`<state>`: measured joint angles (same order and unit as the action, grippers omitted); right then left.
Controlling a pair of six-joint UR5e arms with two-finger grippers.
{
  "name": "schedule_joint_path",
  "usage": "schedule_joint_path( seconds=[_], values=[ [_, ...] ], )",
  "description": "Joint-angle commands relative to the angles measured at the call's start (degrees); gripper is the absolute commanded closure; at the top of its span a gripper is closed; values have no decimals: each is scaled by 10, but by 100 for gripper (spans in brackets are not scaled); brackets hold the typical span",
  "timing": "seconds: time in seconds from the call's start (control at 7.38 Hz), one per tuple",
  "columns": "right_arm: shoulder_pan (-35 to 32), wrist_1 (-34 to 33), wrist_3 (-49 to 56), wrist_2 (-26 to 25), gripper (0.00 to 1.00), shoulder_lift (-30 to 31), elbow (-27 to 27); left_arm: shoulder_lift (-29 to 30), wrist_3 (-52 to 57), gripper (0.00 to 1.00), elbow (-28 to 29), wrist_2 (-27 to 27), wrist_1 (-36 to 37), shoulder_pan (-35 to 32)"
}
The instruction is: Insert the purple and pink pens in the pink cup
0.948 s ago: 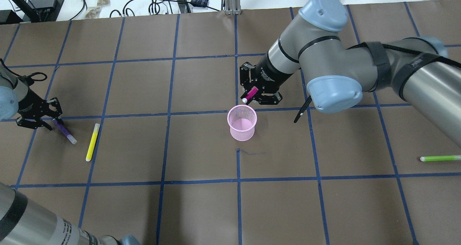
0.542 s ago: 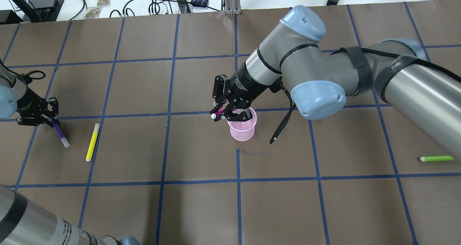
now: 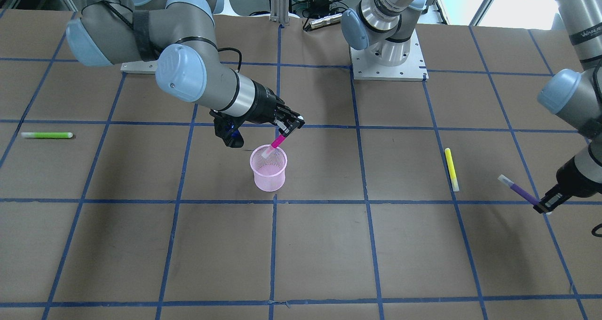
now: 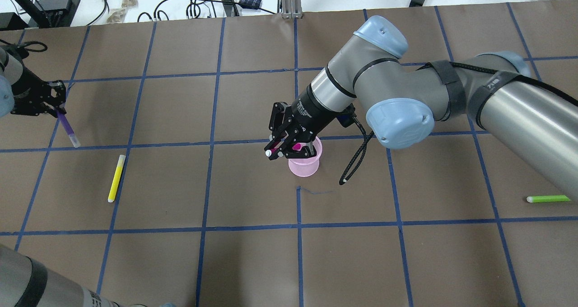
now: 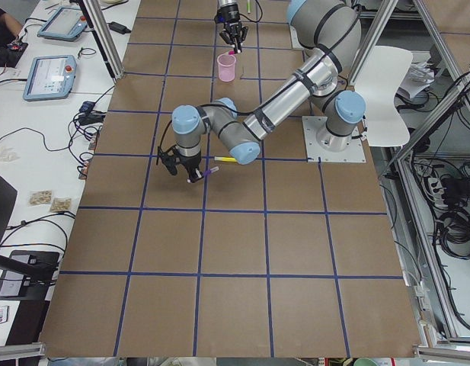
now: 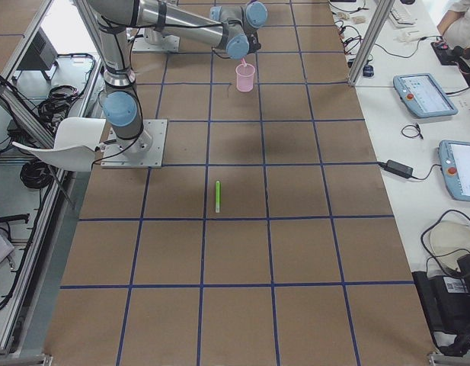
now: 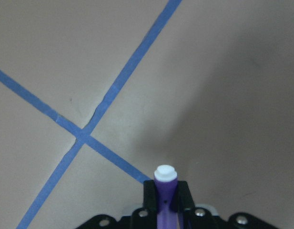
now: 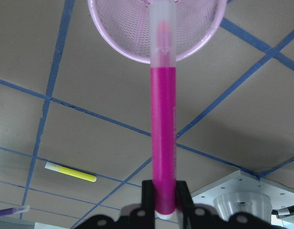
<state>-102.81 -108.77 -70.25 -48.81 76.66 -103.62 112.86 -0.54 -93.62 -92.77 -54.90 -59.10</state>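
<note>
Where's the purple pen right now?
The purple pen is held in the left pincer at the overhead view's far left, up-left of the yellow pen, far from the pink cup.

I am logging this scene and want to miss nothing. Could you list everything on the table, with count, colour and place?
table: 1, brown cover, blue tape grid.
mesh cup: 1, pink, upright near the middle.
pink pen: 1, pink with clear cap, tilted, capped end at the mesh cup's mouth.
purple pen: 1, purple with pale cap, far on the robot's left.
yellow pen: 1, yellow, lying between mesh cup and purple pen.
green pen: 1, green, lying on the robot's right.
right gripper: 1, black, shut on the pink pen.
left gripper: 1, black, shut on the purple pen.
</note>
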Motion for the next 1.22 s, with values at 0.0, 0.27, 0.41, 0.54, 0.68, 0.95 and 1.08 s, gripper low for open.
schedule_joint_path(
  seconds=[0.0, 0.27, 0.41, 0.54, 0.68, 0.95, 1.08],
  values=[
    [5, -6, 3, 1, 100, -41, 5, -42, -28, 100, 20, -6, 0, -67],
    [6, -14, 6, 1, 90, -42, 4, -57, -103, 100, 20, -34, 1, -122],
    [10, -14, 7, -2, 68, -42, 3, -63, -106, 100, 20, -84, 1, -151],
    [22, -29, 7, -10, 40, -42, 4, -72, -131, 100, 21, -88, 1, -179],
    [41, -47, 26, -50, 20, -42, 5, -74, -185, 100, 20, -87, 3, -206],
    [76, -44, 63, -69, 16, -36, 13, -76, -275, 100, 19, -89, 28, -281],
    [101, -23, 73, -80, 16, -34, 51, -71, -326, 100, 19, -90, 59, -331]
  ],
)
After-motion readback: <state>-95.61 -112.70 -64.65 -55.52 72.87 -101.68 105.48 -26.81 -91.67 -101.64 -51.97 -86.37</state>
